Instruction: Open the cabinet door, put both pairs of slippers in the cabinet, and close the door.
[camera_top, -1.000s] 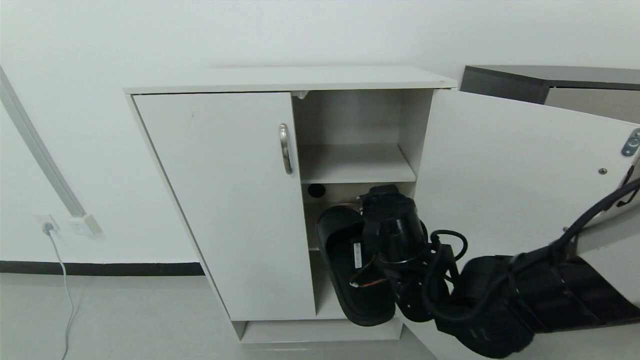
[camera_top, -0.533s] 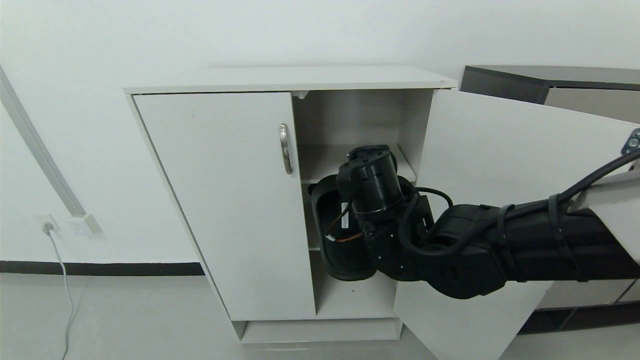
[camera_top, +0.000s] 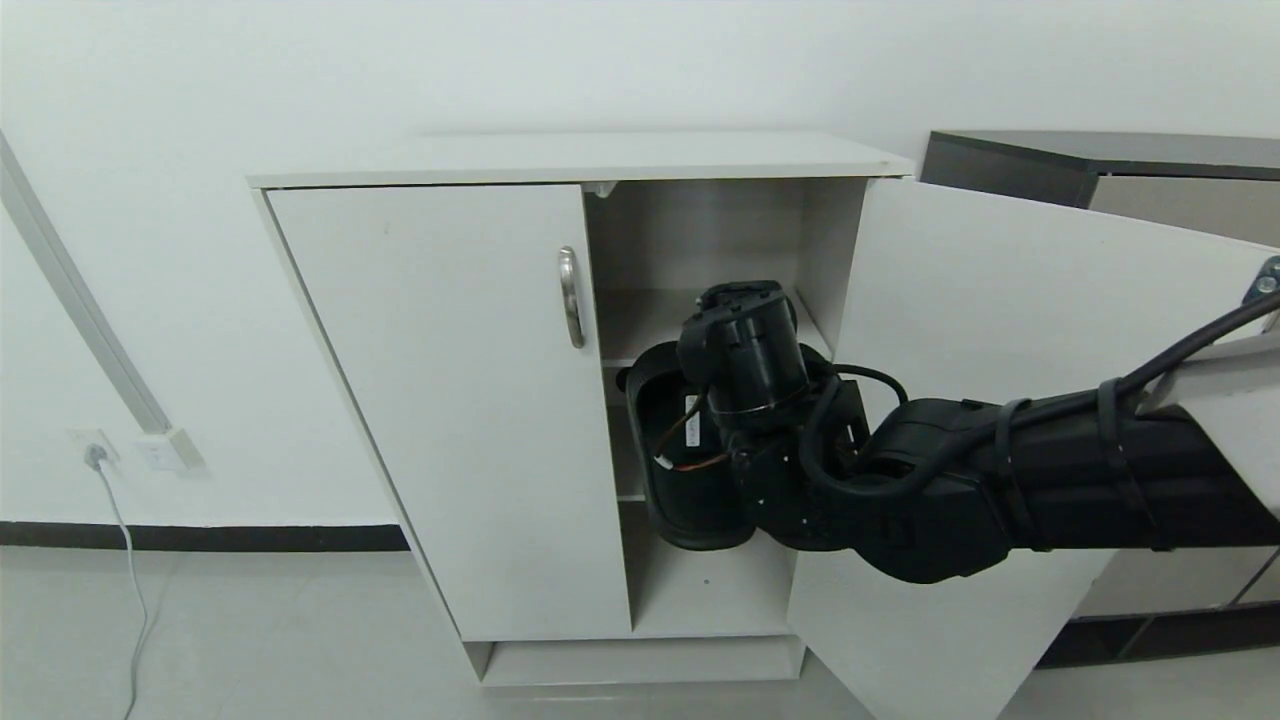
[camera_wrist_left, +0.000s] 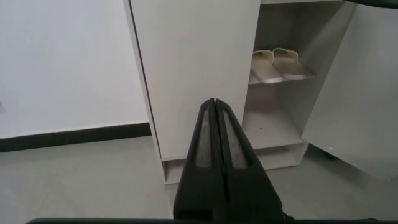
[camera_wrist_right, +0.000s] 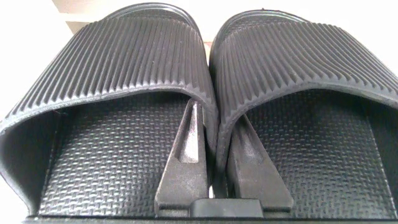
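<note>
Pinching black slippers (camera_wrist_right: 143, 74) between right fingers (camera_wrist_right: 186, 155), at open cabinet (camera_top: 440, 400)

Noted on the black slippers (camera_wrist_right: 124, 74): matt, rubbery look, straps ribbed in fine ridges, footbeds stippled with a small diamond grain. Fingers of my right gripper (camera_wrist_right: 217, 124): hard black plastic, smooth, faint sheen. White cabinet (camera_top: 450, 400): laminate-like board, smooth, matt. Its handle (camera_top: 570, 297): polished metal, glossy. Shelved beige slippers (camera_wrist_left: 281, 64): smooth, matt. Grey floor (camera_top: 250, 640): smooth, slightly reflective.
</note>
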